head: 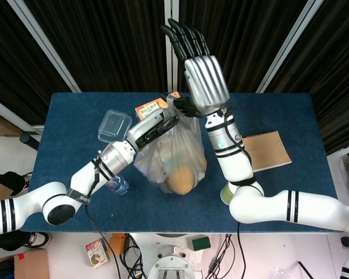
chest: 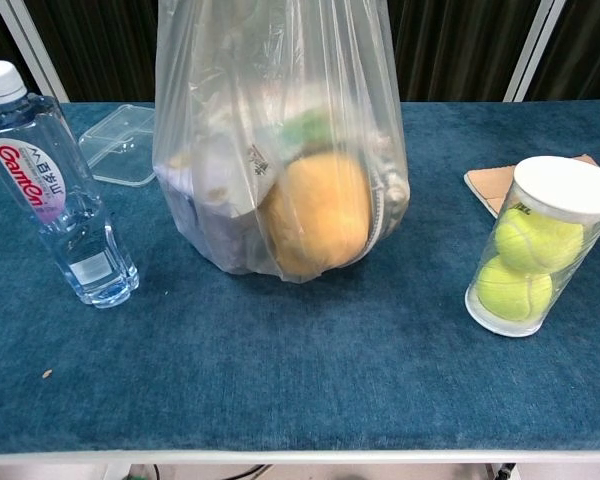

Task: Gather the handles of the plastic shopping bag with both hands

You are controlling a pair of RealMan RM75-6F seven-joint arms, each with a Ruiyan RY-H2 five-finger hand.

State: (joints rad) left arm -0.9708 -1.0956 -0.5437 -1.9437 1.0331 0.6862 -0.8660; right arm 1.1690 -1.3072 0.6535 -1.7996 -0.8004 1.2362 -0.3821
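A clear plastic shopping bag (head: 174,158) hangs above mid-table with a round orange item and other goods inside. Its handles (head: 175,108) are drawn up to a narrow point. My right hand (head: 205,81) is raised above the bag, its long fingers stretched upward, with the thumb hooked into the handles at the top. My left hand (head: 158,126) reaches in from the left and grips the bag's upper edge just below the handles. The chest view shows only the bag body (chest: 280,150), pulled tall and taut; neither hand appears there.
A water bottle (chest: 50,180) stands left of the bag and a tennis ball can (chest: 540,250) right of it. A clear lidded container (head: 115,125) and an orange packet (head: 154,107) lie behind. A brown notebook (head: 267,150) lies at the right.
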